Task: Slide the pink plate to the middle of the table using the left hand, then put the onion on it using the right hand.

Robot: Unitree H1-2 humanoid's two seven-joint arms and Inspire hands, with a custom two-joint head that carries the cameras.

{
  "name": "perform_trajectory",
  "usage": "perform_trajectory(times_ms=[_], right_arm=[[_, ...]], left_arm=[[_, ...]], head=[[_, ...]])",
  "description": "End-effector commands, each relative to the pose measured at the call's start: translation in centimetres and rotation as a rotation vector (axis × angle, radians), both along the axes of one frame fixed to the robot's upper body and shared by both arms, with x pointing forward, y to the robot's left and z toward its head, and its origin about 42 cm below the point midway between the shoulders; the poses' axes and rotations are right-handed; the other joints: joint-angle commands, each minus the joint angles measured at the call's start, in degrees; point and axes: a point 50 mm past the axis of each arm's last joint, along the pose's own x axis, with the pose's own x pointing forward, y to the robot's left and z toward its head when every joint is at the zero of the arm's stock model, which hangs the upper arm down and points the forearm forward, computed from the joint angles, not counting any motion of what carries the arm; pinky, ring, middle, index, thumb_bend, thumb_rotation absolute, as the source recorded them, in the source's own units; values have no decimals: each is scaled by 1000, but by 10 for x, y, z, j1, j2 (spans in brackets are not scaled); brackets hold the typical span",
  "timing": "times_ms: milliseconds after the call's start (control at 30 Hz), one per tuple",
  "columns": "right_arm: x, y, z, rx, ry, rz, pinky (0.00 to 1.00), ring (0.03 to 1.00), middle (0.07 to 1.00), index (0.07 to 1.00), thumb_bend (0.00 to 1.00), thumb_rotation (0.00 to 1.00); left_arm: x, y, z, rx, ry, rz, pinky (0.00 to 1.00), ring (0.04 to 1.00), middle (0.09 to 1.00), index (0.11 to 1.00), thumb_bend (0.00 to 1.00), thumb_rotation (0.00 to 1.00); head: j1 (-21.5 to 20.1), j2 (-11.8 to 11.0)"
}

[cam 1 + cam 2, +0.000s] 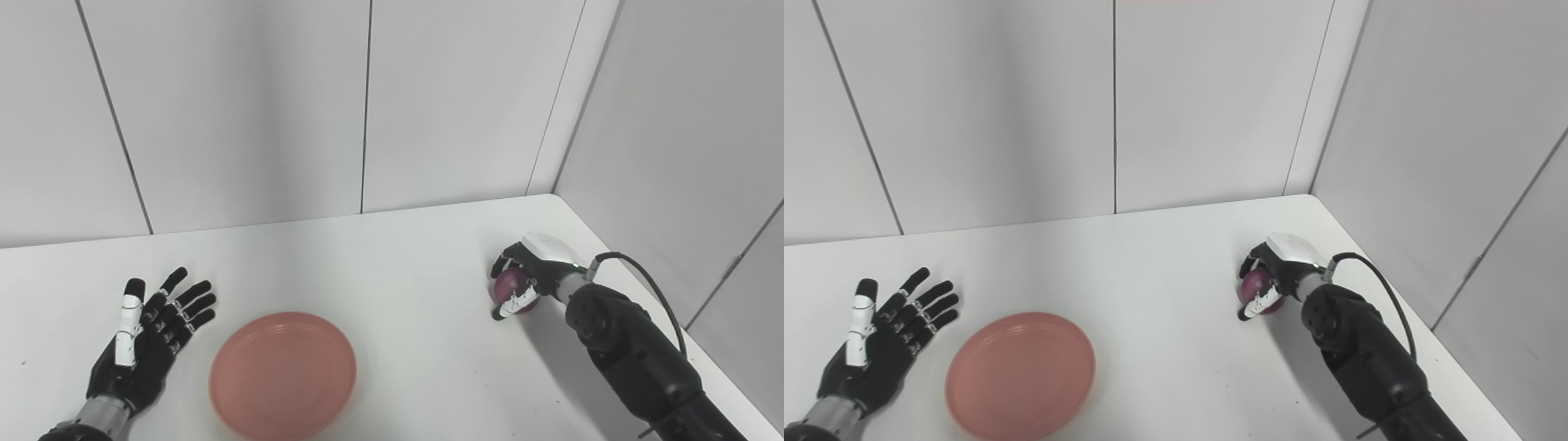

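Wrapping its fingers around the onion [513,290] at the table's [392,257] far right, the right hand [531,269] looks closed on it, though the grip seems shallow. The left hand [147,343] lies empty, fingers spread, just left of the pink plate [283,375]. On lifting, the round onion could roll free.

I see a plain salmon-pink plate [283,373] near left on the white table [392,257], a purple onion [513,289] right, and black hands [147,343] with white trim.
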Motion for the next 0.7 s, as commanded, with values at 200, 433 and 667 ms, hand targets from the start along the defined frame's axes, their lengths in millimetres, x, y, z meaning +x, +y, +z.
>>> perform_trajectory(times_ms=[200, 433, 667], right_arm=[[1, -11, 8, -48, 132, -45, 314, 404, 535, 494, 514, 0], [0, -12, 9, -71, 182, -55, 310, 392, 491, 547, 510, 0], [0, -8, 16, -65, 162, -38, 301, 391, 506, 544, 510, 0]], left_arm=[[-8, 6, -17, 19, 83, 6, 874, 849, 833, 936, 735, 925], [-8, 6, -18, 20, 81, 3, 876, 848, 831, 939, 740, 929], [-8, 4, -18, 23, 81, 4, 870, 846, 833, 938, 742, 928]], head=[[0, 0], [-1, 0], [0, 0]])
